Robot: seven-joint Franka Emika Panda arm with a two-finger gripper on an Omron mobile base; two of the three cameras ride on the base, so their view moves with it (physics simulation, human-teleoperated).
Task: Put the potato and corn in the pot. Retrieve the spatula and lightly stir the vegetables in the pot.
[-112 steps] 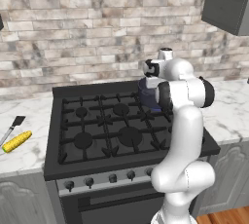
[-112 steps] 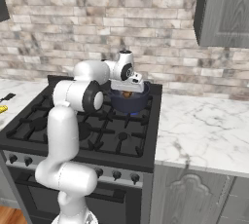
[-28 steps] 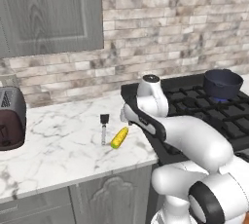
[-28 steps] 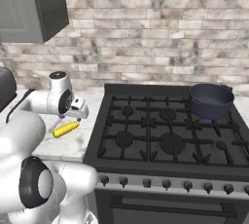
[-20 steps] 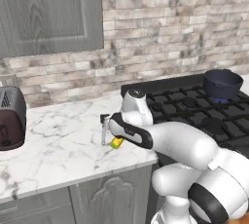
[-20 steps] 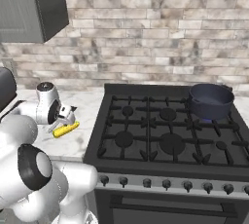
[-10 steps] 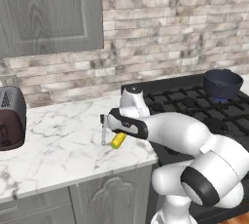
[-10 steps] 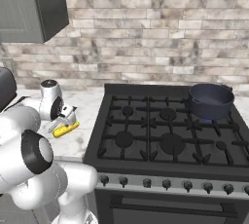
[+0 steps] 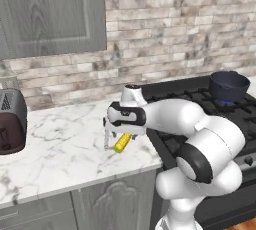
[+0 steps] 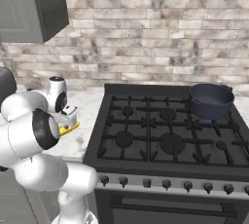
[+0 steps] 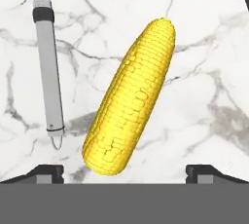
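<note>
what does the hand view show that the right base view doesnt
Hand view alone: the spatula, its grey handle lying on the marble beside the corn and apart from it, and the open gripper with a fingertip on each side of the cob's near end.

Right base view alone: the stove, the pot on its far right burner, the brick wall and a cabinet.

Both: the corn on the marble counter, though the right base view gives just a yellow sliver of it under the hand.

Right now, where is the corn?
The corn lies on the marble counter left of the stove, beside the spatula, directly under the open gripper.
</note>
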